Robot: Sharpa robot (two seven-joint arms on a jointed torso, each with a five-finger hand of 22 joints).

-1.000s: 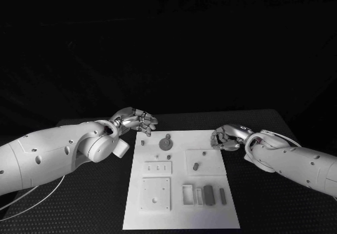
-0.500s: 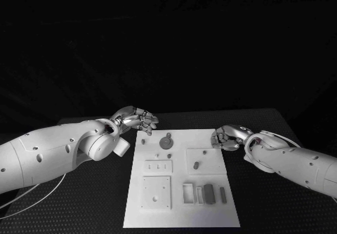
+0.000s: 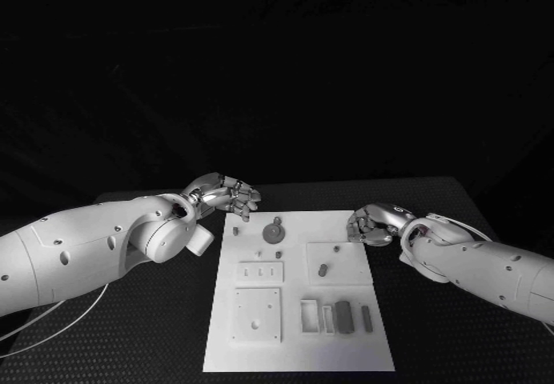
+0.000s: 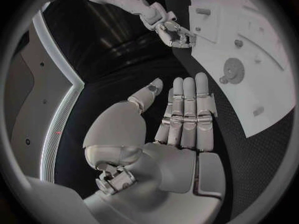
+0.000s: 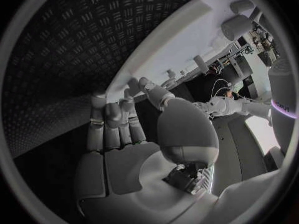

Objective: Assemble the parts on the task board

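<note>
Trouble I expect is a fumbled first pick: my left hand (image 3: 227, 196) hovers empty, fingers (image 4: 186, 112) extended, beside the task board's (image 3: 347, 352) far corner on the counter; right hand (image 3: 371, 225) curls emptily over its edge, near the raised right-hand panel.
</note>
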